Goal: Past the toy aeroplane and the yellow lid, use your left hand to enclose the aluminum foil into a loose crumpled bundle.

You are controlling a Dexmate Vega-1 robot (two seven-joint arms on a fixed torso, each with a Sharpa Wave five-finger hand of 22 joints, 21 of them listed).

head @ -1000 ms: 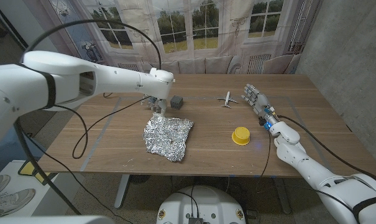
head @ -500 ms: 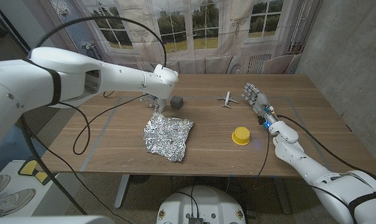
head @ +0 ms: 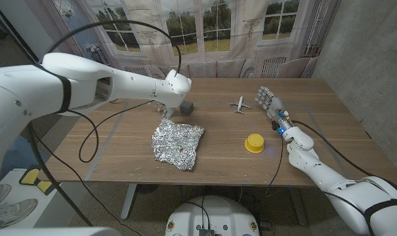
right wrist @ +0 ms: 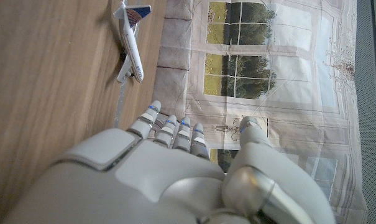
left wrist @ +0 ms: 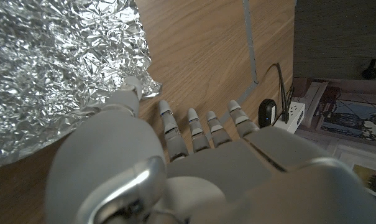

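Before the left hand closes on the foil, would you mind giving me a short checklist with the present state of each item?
1. Aluminum foil lies spread as a wrinkled sheet, not yet bundled: ok.
2. Left hand is at the foil's far corner, fingers apart and holding nothing: ok.
3. Left hand is over the middle of the foil: not ok, it is at the edge; in the left wrist view most fingers are over bare wood.
4. Thumb touches the foil: cannot tell.
5. Toy aeroplane, yellow lid and dark cube lie apart from the foil: ok.
6. Right hand is away from the foil, holding nothing: ok.
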